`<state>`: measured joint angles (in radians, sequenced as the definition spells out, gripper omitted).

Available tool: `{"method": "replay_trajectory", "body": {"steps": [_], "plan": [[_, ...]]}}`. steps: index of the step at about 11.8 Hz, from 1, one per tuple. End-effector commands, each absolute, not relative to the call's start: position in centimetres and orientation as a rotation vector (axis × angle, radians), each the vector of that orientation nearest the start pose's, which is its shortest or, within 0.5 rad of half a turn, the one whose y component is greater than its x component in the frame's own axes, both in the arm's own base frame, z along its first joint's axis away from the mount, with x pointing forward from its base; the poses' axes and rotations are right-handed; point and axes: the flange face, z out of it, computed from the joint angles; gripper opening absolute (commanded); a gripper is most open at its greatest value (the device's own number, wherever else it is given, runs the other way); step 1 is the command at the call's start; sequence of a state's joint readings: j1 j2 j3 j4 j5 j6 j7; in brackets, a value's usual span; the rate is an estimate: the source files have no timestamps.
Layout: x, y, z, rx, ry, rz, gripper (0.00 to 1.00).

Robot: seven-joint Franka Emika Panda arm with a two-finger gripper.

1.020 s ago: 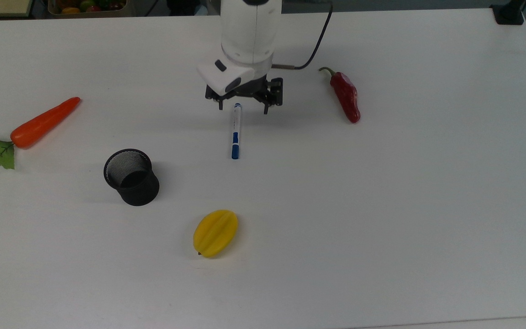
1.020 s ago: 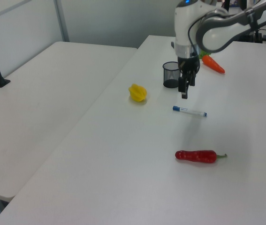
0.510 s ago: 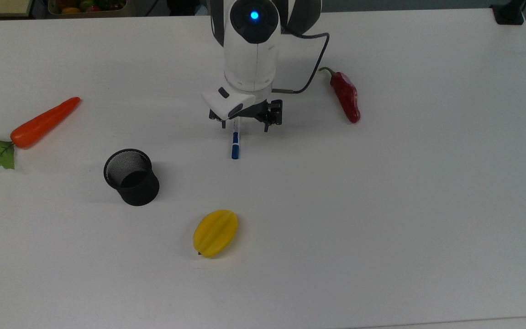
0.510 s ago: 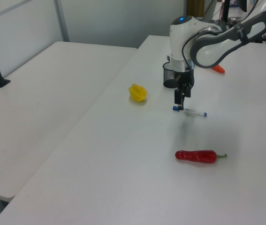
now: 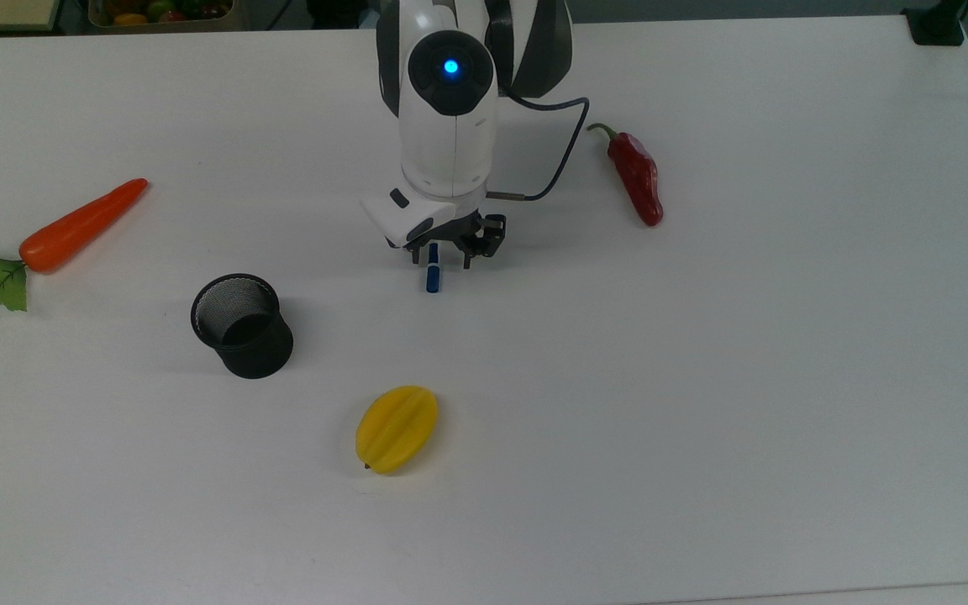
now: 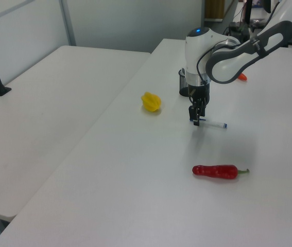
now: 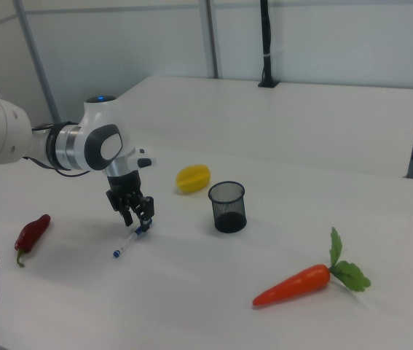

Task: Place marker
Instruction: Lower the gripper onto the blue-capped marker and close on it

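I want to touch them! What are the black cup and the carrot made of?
The black cup looks like metal wire mesh, matte; you can see tiny holes in its wall. The carrot looks like smooth, slightly shiny plastic, probably a toy, with flat green leaves that look fake.

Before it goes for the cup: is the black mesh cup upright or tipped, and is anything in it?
Upright: the black mesh cup stands on its base, mouth up, on the table. In the top view its inside looks empty.

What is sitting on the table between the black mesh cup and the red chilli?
In the top view, the marker lies between the black mesh cup and the red chilli, with the gripper over it.
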<state>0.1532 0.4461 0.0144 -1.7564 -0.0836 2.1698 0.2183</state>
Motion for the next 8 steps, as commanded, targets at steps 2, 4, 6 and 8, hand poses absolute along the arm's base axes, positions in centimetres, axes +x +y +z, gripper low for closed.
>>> {"method": "replay_trajectory", "body": {"steps": [2, 4, 6, 8], "plan": [[64.82, 10.29, 30.84, -3.222, 0.009, 0.004, 0.31], [64.82, 10.29, 30.74, -3.223, 0.009, 0.006, 0.21], [64.91, 10.00, 30.91, -3.222, 0.002, 0.002, 0.11], [64.83, 10.08, 31.45, -3.222, 0.000, 0.000, 0.08]]}}
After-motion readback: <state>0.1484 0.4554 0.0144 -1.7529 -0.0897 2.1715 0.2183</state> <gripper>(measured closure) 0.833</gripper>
